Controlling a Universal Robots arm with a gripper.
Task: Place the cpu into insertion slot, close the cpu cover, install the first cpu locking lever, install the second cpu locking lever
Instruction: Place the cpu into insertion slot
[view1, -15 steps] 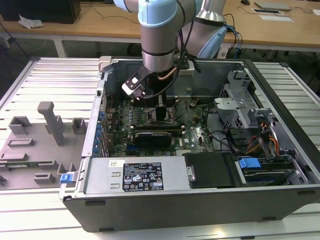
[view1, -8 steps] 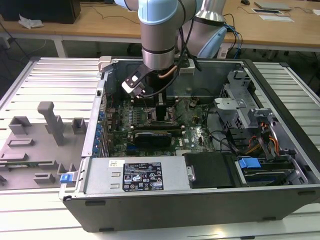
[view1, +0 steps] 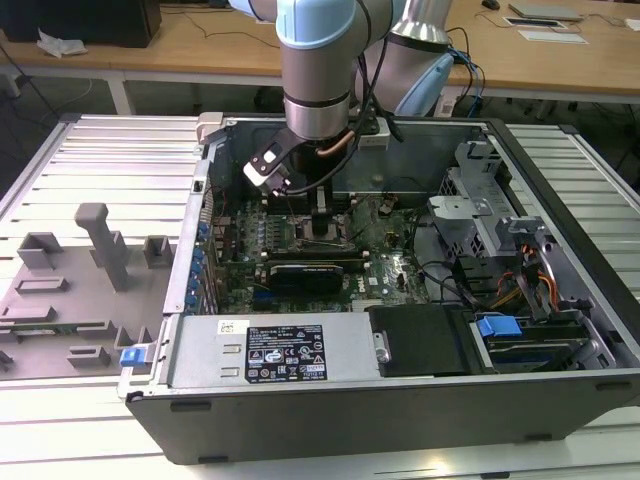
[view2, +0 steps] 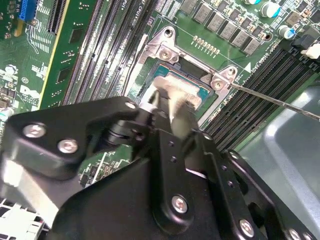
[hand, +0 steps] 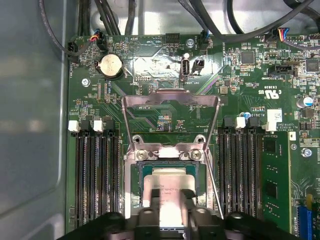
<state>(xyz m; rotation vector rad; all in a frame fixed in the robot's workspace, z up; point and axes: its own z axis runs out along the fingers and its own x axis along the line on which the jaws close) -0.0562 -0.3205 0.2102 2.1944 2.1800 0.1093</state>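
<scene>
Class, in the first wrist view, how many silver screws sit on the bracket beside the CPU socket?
2. The first screw sits at one end of the bracket, the second screw at the other. The end effector may hide more.

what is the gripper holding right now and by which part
The gripper seems to hold nothing yet, its fingers still closing low over the open socket.

cpu cover (hand: 170, 98) raised, memory slots (hand: 95, 175) on both sides
</scene>
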